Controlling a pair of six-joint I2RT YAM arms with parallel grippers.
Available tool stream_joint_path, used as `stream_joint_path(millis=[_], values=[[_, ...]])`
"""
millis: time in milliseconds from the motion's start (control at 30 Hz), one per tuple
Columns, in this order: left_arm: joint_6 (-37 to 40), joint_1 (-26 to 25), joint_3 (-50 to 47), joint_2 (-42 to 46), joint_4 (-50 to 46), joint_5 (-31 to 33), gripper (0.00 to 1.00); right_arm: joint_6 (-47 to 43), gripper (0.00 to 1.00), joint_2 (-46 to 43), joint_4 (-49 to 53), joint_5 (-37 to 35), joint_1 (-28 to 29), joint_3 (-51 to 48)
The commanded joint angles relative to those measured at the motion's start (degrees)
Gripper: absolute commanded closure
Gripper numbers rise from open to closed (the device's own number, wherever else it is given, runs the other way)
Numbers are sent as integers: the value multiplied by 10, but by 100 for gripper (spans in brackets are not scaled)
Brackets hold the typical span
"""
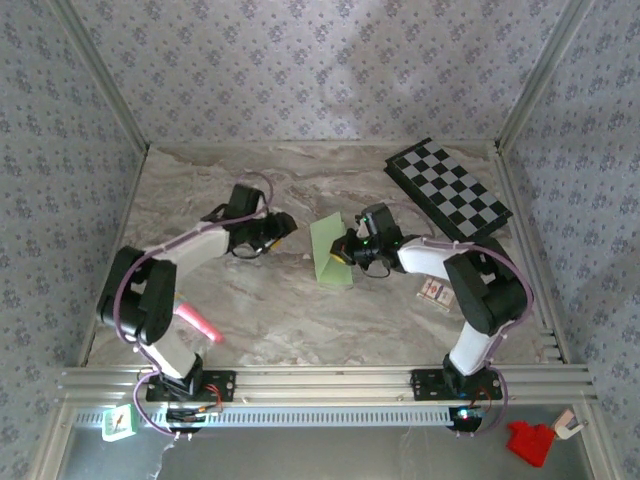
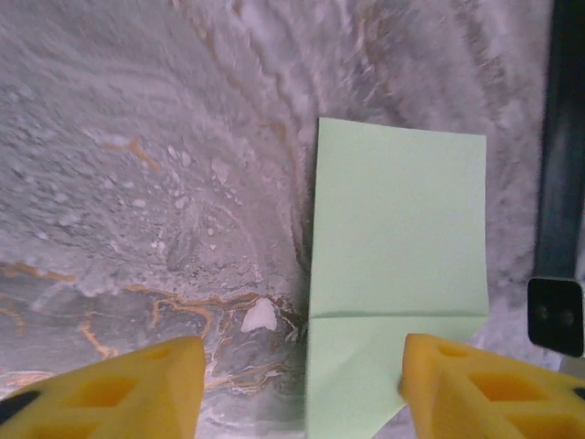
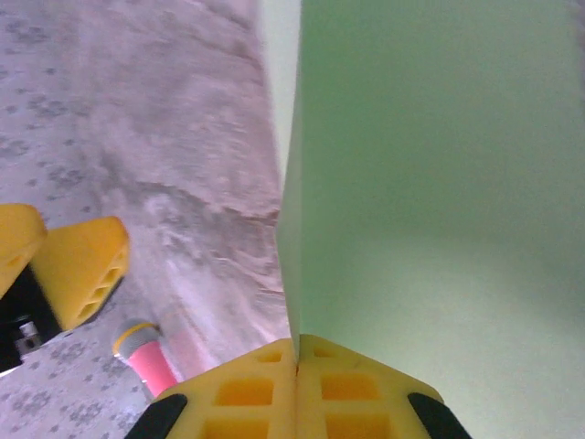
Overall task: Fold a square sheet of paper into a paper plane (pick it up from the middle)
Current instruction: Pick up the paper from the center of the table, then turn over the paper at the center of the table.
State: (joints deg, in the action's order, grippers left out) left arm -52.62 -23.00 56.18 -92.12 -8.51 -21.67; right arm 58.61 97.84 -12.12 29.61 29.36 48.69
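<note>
Paper sheet (image 1: 330,250), pale green, creased. Sits mid-worktop (image 1: 260,300), edge pinched between pressed-together pads of right end effector (image 1: 346,256). Just left of sheet: left end effector (image 1: 284,228), fingers spread, gripping nothing. Far right behind sheet: chequered board (image 1: 450,187). Near-left of sheet: pink toy microphone.

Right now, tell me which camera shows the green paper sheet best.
The left wrist view: the square sheet of paper shows face-on, its edges and a crease plain. The top external view gives it small, by the right gripper. The right wrist view has one blurred flap close up, pinched in that gripper's shut jaws.
</note>
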Motion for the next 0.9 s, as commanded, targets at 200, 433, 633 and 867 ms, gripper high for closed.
stream_joint_path(millis=[200,433,633,867], values=[[-98,-3,-83,57,261,-149,6,78,94,-17,-168,109,-36,37],[-144,-25,-81,29,344,-184,6,149,93,-2,-260,134,-37,41],[-159,-27,-83,29,376,-199,18,158,91,-2,-274,142,-40,30],[-175,-28,-94,32,403,-203,40,160,90,0,-277,146,-43,21]])
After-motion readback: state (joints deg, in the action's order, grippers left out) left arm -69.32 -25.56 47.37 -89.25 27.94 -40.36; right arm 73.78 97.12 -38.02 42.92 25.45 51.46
